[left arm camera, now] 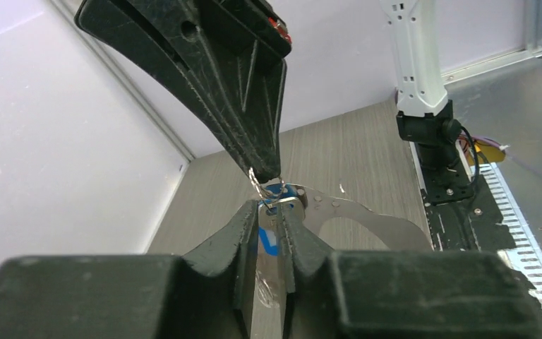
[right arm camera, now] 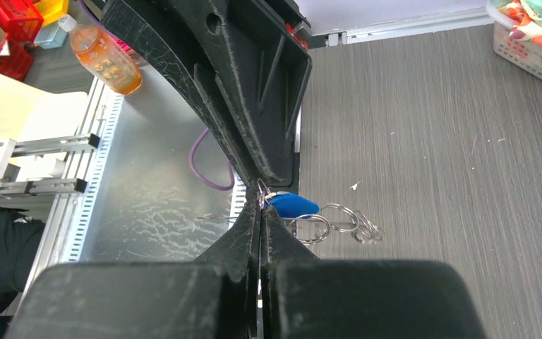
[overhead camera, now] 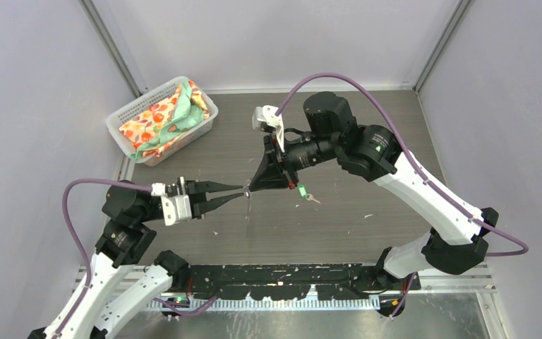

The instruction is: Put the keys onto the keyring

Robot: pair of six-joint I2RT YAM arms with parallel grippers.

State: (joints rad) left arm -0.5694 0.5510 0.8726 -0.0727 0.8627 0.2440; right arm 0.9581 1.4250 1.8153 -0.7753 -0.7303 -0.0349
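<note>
**A:** Where is the blue-tagged key (left arm camera: 268, 240)?

**B:** It sits between the fingers of the left gripper (left arm camera: 269, 205), which are drawn in narrow and clamp it. The blue tag is down in the slot and bare metal sticks out past the tips.

**A:** And the keyring (right arm camera: 327, 223)?

**B:** In the right wrist view, thin grey wire loops show just beside the blue tag, one overlapping the next. I can't tell if they lie on the table (overhead camera: 353, 212) or hang above it. The right gripper (overhead camera: 249, 188) has its fingers pressed almost flat together. A curl of thin wire shows at their tip, so it seems to be pinching the ring.

**A:** How do the two grippers stand to each other?

**B:** They are tip to tip over the middle of the table. The left one reaches in level from its own side. The right one reaches in nearly level from the right side and meets it at the key's head, touching or very nearly so.

**A:** And the green-tagged key (overhead camera: 301, 189)?

**B:** It lies on the table just beside the right gripper's body, on the side away from the left arm. Its silver blade points mostly to the right, and neither gripper touches it.

**A:** Any containers?

**B:** A white mesh basket (overhead camera: 116, 126) stands at the far left corner, well apart from the grippers. It is stuffed with crumpled cloths (overhead camera: 152, 116), one with an orange fruit print and one pale green. Off the table, the right wrist view shows a bottle (right arm camera: 102, 55) of orange liquid lying tilted.
</note>
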